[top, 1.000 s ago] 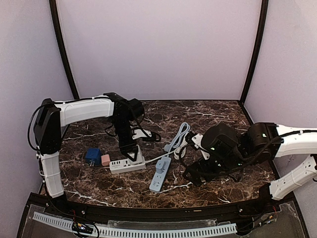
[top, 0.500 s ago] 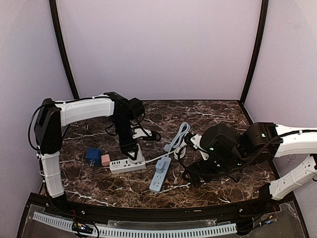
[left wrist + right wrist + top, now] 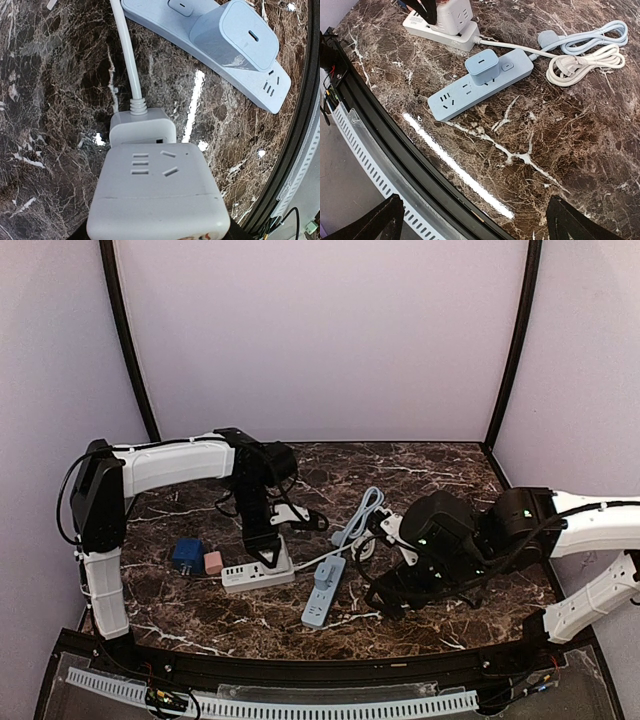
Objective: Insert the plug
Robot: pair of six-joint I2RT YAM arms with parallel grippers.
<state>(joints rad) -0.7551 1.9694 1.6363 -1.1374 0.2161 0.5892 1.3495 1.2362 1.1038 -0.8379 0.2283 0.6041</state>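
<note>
While the left gripper (image 3: 262,546) clamps it from both sides with half-spread jaws, the white cube plug (image 3: 157,190) sits upright on top of the white power strip (image 3: 255,574), at the end where that strip's cord leaves it. Whether its prongs are fully seated cannot be told, since the cube's own body hides the joint. Its side face toward the cord end carries outlets of its own.

Just to the right lies a blue-grey power strip (image 3: 480,84), angled toward the near edge, with a blue-grey charger (image 3: 481,69) standing in one of its sockets beside the switch. The cords of both strips are coiled together (image 3: 585,52) farther back on the marble table (image 3: 420,465).

Left of the white strip, a blue adapter (image 3: 186,554) and a pink adapter (image 3: 213,562) sit side by side.

The right gripper (image 3: 477,222) hangs over the table's near edge, jaws spread wide and holding nothing, well apart from both strips.
</note>
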